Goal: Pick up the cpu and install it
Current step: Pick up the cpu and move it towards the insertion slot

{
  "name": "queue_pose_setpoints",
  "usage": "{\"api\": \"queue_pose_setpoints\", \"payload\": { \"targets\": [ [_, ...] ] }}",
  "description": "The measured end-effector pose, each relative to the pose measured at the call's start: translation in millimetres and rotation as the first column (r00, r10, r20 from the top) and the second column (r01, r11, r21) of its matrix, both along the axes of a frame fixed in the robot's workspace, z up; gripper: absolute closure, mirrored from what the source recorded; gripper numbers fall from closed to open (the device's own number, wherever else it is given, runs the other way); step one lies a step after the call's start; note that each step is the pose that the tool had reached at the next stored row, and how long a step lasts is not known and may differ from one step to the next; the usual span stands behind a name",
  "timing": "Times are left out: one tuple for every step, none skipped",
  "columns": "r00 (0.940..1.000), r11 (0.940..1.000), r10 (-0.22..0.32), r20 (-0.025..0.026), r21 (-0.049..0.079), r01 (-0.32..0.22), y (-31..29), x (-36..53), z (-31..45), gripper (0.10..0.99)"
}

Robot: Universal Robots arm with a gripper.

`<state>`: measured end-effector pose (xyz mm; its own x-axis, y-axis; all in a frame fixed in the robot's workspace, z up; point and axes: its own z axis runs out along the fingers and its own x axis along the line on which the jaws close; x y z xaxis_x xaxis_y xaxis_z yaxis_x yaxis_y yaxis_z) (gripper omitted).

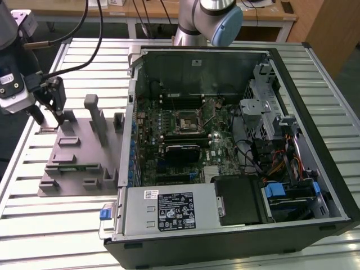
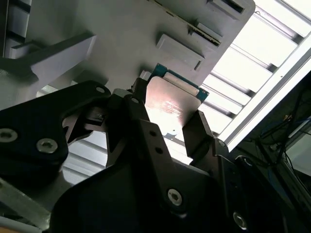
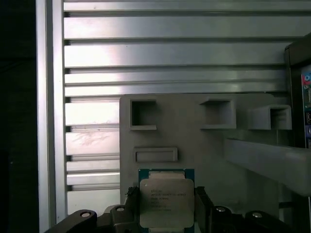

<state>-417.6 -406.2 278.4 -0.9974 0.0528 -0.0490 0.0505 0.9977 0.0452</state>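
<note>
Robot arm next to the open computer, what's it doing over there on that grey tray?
The robot arm has its claw down at the grey tray, on the exterior view's left of the open computer case. In both wrist views the claw's fingers press on two opposite sides of the cpu, gripping it. Whether the chip has lifted off the tray is unclear. It is not yet installed: the cpu is outside the case.

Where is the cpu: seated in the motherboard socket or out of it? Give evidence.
Out. The gripper grips the cpu at the grey fixture plate, outside the computer case; the socket sits inside.
</note>
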Motion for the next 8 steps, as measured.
{"api": "queue_pose_setpoints", "payload": {
  "targets": [
    [1.0,1.0,0.0,0.0005,0.0,0.0,0.0,0.0,2.6,0.545],
    [1.0,1.0,0.0,0.001,0.0,0.0,0.0,0.0,5.3,0.545],
    [1.0,1.0,0.0,0.0017,0.0,0.0,0.0,0.0,7.9,0.545],
    [1.0,1.0,0.0,0.0023,0.0,0.0,0.0,0.0,10.5,0.545],
    [1.0,1.0,0.0,0.0027,0.0,0.0,0.0,0.0,13.0,0.545],
    [1.0,1.0,0.0,0.0031,0.0,0.0,0.0,0.0,15.4,0.545],
    [1.0,1.0,0.0,0.0037,0.0,0.0,0.0,0.0,17.8,0.545],
    [1.0,1.0,0.0,0.0045,0.0,0.0,0.0,0.0,19.9,0.545]
  ]
}}
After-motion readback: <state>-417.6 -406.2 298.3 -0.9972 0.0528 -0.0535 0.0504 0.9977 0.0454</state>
